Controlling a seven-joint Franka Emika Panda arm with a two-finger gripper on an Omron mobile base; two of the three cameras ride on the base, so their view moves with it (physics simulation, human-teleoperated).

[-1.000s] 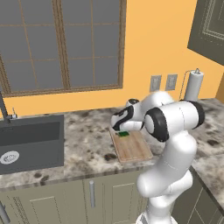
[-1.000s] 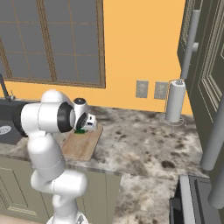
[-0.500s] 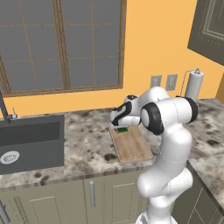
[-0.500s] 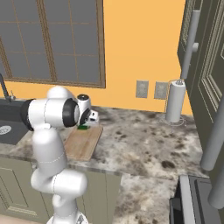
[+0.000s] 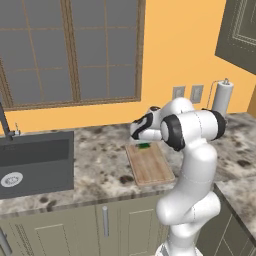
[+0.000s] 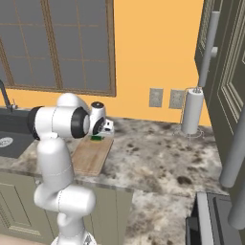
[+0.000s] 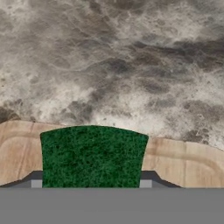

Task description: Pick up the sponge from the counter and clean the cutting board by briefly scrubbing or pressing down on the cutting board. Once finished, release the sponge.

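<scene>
From my seat, sweeping the left base view from the left: the dark sink basin (image 5: 35, 162) is set into the speckled counter (image 5: 102, 160), with the faucet (image 5: 6, 125) at its back edge. Next comes the cutting board (image 5: 149, 165), lying flat on the counter with its long side running away from me. At the board's far end I see the sponge (image 5: 144, 146), a small green patch just under the wrist. The gripper (image 5: 141, 142) is right on it, though the white hand covers the fingers from this side.

In the hand view the sponge's green top (image 7: 92, 155) sits squarely between the two dark fingertips (image 7: 36, 180), which press against its left and right sides, so I read the claw as closed on the sponge. Board wood shows to either side of the sponge and marbled stone lies beyond the board's edge.

Further right stand two wall outlets (image 5: 186, 93) and an upright paper towel roll (image 5: 222, 98) at the back of the counter.
</scene>
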